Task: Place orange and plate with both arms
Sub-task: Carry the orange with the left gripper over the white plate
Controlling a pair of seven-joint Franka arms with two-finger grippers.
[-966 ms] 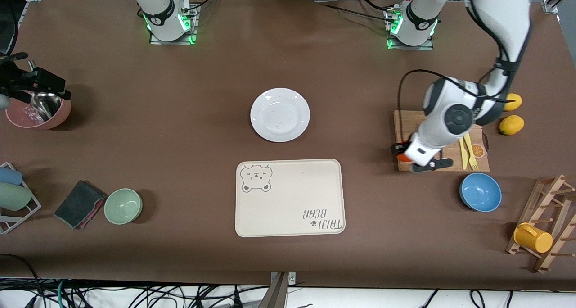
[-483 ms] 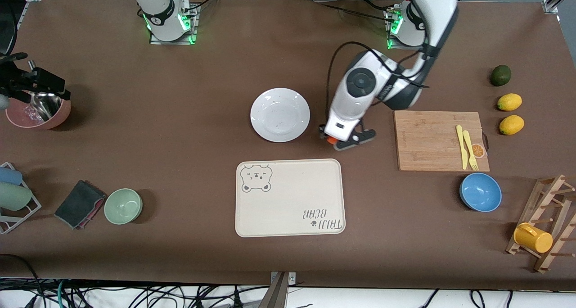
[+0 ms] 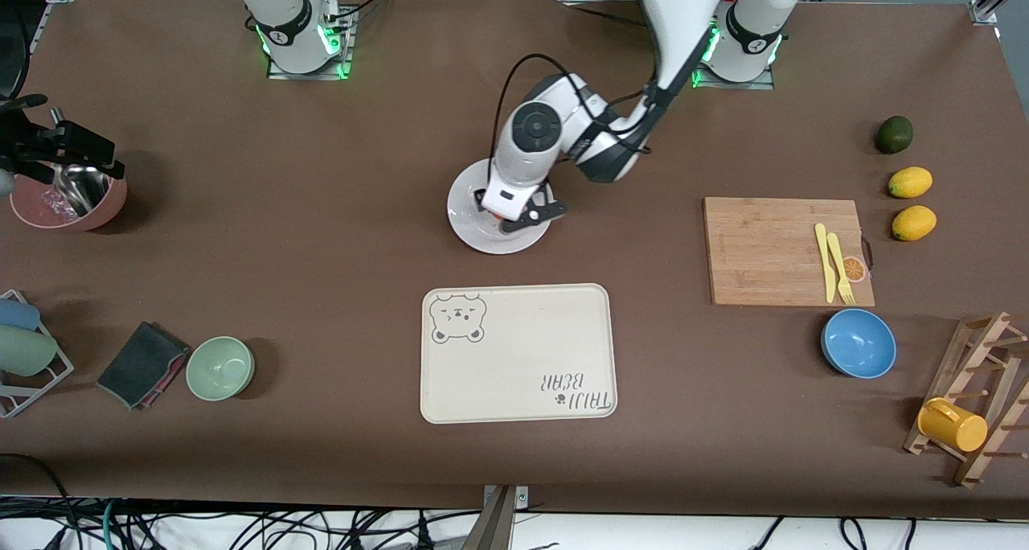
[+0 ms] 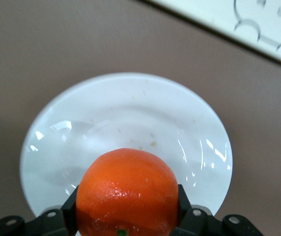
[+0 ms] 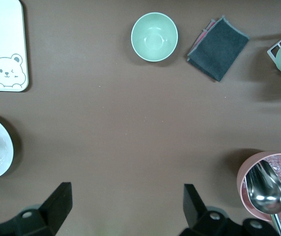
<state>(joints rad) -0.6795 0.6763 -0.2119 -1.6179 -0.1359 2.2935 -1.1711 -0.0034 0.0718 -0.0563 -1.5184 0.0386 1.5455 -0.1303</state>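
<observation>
A brown surface (image 3: 338, 236) carries the white plate (image 3: 470, 232), just above the bear-print tray (image 3: 518, 353). The left gripper (image 4: 126, 223), now over the plate after crossing from the cutting board (image 3: 764, 248), has its fingers clamped on the orange (image 4: 126, 191); lowering before release should stop rolling. The right gripper (image 5: 126, 209) waits open over the pink bowl (image 3: 108, 204).

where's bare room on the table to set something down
Bare stretches: between the plate and the pink bowl; between the bear tray and the blue bowl. Crowded: the left gripper holds the orange over the plate.
</observation>
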